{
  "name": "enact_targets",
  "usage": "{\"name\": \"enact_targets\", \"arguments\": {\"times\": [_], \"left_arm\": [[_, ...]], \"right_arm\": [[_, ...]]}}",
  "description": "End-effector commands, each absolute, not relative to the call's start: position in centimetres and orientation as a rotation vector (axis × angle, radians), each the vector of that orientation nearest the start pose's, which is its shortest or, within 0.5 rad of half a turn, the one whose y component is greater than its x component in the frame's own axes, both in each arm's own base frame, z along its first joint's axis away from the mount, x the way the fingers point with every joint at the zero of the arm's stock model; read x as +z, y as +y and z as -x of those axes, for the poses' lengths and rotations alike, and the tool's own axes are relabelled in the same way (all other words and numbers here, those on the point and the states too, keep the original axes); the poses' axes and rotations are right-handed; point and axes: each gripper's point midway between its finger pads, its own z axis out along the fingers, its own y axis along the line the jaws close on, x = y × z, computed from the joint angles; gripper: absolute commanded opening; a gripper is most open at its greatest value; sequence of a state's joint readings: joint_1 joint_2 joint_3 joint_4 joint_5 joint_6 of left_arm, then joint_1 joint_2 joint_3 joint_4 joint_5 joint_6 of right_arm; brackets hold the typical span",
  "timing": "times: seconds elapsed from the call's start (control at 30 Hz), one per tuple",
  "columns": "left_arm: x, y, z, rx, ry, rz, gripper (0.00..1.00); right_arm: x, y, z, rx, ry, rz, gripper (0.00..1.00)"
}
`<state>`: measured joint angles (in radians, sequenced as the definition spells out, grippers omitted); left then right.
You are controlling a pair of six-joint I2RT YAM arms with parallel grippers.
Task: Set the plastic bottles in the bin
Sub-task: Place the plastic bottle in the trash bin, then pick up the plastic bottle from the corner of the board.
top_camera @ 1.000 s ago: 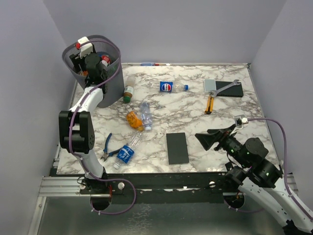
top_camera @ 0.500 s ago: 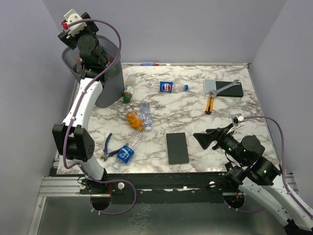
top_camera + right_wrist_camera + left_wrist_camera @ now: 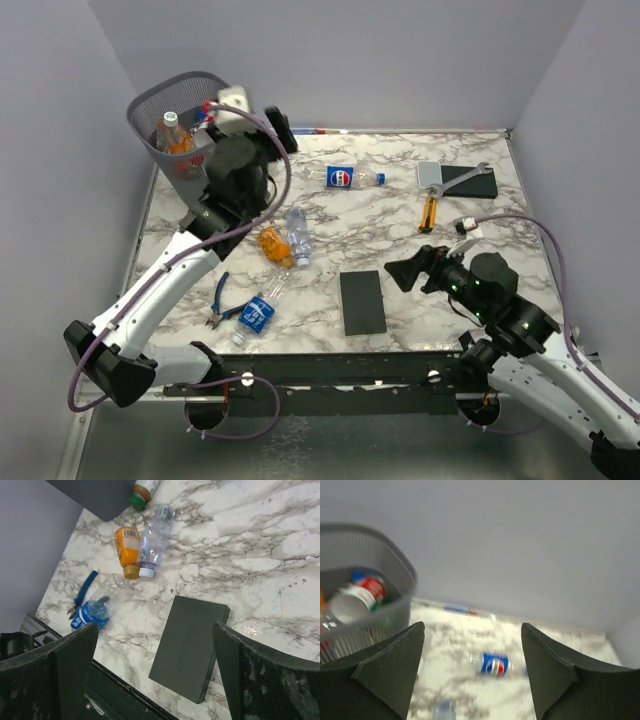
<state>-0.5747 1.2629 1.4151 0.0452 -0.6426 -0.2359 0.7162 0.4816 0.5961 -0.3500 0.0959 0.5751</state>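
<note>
The grey mesh bin [image 3: 150, 100] stands at the back left and holds an orange bottle [image 3: 173, 136]. The left wrist view shows the bin [image 3: 395, 570] with a red-labelled bottle [image 3: 362, 592] inside. My left gripper [image 3: 277, 128] is open and empty, just right of the bin and above the table. It faces a clear blue-labelled bottle [image 3: 345, 178] [image 3: 495, 664]. A clear bottle [image 3: 297, 235], an orange bottle [image 3: 274, 245] and a crushed blue-labelled bottle [image 3: 258, 313] lie mid-left. My right gripper [image 3: 405, 272] [image 3: 155, 626] is open and empty. A green-capped bottle [image 3: 142, 490] lies by the bin.
A black slab [image 3: 362, 302] [image 3: 190, 647] lies under the right gripper. Another slab [image 3: 472, 183], a wrench [image 3: 458, 180] and an orange-handled utility knife lie at the back right. Blue-handled pliers [image 3: 221, 300] lie front left. Walls close in on three sides.
My left arm has come up out of the bin and swung right and up, its gripper now open beside the bin. My right gripper has shifted slightly left toward the slab.
</note>
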Motion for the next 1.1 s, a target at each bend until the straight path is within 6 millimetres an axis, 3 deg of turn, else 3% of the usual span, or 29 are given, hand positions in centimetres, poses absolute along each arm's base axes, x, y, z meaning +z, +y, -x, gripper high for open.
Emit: {"name": "enact_targets", "arguments": {"times": [0.0,0.07,0.13,0.17,0.3,0.43,0.5,0.6,0.73,0.9,1.07], "left_arm": [[33.4,-18.5,-34.0,-0.187,1.762,0.007,0.80],[29.2,-18.3,-32.0,-0.184,1.843,-0.007,0.84],[25.6,-16.9,-30.3,-0.194,1.899,0.052,0.97],[24.1,-16.0,-29.4,-0.201,1.918,0.109,0.99],[21.1,-13.1,-26.0,-0.275,1.941,0.299,0.99],[20.7,-10.4,-23.7,-0.370,1.864,0.464,0.99],[21.4,-8.6,-22.8,-0.388,1.793,0.528,0.99],[22.7,-6.5,-21.6,-0.423,1.686,0.578,0.99],[23.3,-5.3,-20.6,-0.457,1.622,0.584,0.99],[22.6,-4.8,-20.2,-0.433,1.649,0.580,0.99],[22.6,-4.7,-20.1,-0.427,1.647,0.583,0.99]], "right_arm": [[20.8,20.0,-20.0,0.847,1.990,0.121,0.98],[19.2,21.9,-20.2,0.900,2.059,0.149,0.97],[17.5,23.5,-20.7,0.945,2.120,0.125,0.96],[16.8,24.2,-20.9,0.968,2.139,0.121,0.95],[15.2,27.8,-21.4,1.128,2.178,0.122,0.93],[14.1,32.8,-20.7,1.203,2.263,0.174,0.95],[14.1,35.7,-20.4,1.229,2.298,0.182,0.97],[12.7,38.7,-20.7,1.254,2.373,0.096,0.98],[10.6,40.8,-21.4,1.242,2.440,-0.046,0.98],[7.4,41.5,-22.4,1.132,2.532,-0.172,0.97],[6.3,42.6,-22.8,1.123,2.553,-0.219,0.96]]}}
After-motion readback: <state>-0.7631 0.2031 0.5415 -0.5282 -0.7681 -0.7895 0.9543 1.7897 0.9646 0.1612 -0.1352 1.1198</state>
